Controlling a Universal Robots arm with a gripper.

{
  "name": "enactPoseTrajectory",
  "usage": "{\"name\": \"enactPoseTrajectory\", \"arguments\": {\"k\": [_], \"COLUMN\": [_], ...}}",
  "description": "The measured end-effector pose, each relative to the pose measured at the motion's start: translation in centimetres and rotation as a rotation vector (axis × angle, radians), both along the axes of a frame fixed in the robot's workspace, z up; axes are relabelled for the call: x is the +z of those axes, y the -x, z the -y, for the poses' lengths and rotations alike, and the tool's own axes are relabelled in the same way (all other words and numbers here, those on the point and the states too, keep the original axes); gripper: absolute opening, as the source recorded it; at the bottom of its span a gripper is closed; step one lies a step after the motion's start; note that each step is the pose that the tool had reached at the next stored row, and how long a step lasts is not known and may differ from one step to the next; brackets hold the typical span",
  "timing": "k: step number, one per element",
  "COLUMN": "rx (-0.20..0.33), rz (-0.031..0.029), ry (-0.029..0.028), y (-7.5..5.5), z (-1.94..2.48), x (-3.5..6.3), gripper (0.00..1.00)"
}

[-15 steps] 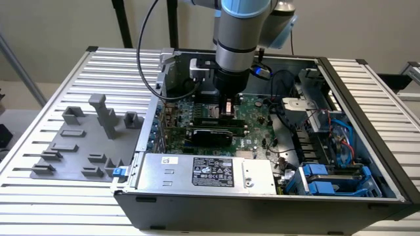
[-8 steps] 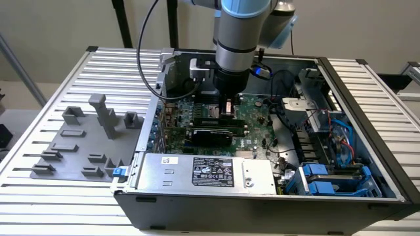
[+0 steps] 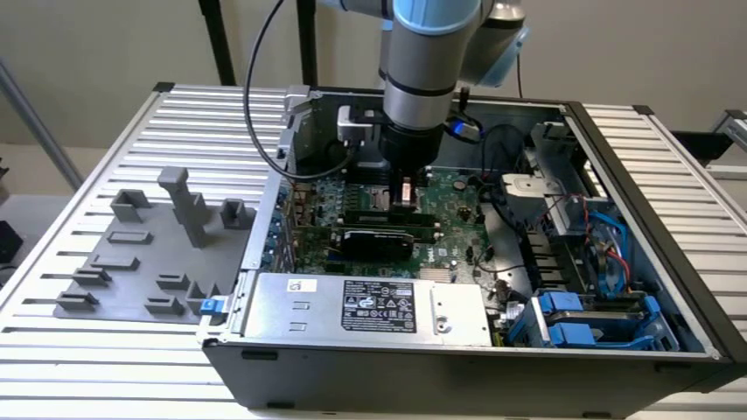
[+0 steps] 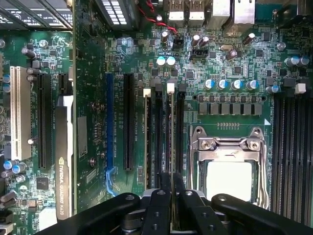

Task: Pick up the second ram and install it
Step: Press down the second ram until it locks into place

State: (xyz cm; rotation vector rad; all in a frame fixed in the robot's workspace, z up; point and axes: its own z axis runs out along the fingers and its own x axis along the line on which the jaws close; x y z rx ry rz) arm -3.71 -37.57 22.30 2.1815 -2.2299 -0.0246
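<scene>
The gripper is clamped on the second ram, edge-on at the memory slots beside the CPU socket, where slight misalignment could make it jam or damage its contacts under pressure

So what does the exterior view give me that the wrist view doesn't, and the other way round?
Exterior view: the grey fixture on the slatted table, and the robot arm reaching into the open case.

Wrist view: the second ram, edge-on between the gripper's jaws; another stick standing parallel to it; and the Quadro K420 card, its lettering readable.

Both: the green motherboard and the gripper over it.
</scene>
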Motion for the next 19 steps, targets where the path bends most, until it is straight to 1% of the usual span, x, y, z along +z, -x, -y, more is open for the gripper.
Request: {"name": "enactPoseTrajectory", "arguments": {"k": [5, 6, 9, 13, 16, 18, 19], "rx": [0.0, 0.0, 0.0, 0.0, 0.0, 0.0, 0.0], "rz": [0.0, -0.0001, 0.0002, 0.0, 0.0, 0.0001, 0.0001], "ry": [0.0, 0.0001, -0.0005, -0.002, -0.0044, -0.0078, -0.008], "y": [0.0, 0.0, 0.0, 0.1, 0.2, 0.2, 0.2], "z": [0.0, 0.0, 0.0, 0.01, 0.01, 0.02, 0.02], "x": [-0.14, -0.14, 0.02, 1.17, 1.95, 2.08, 2.08], "gripper": [0.0, 1.0, 1.0, 1.0, 1.0, 1.0, 0.0]}}
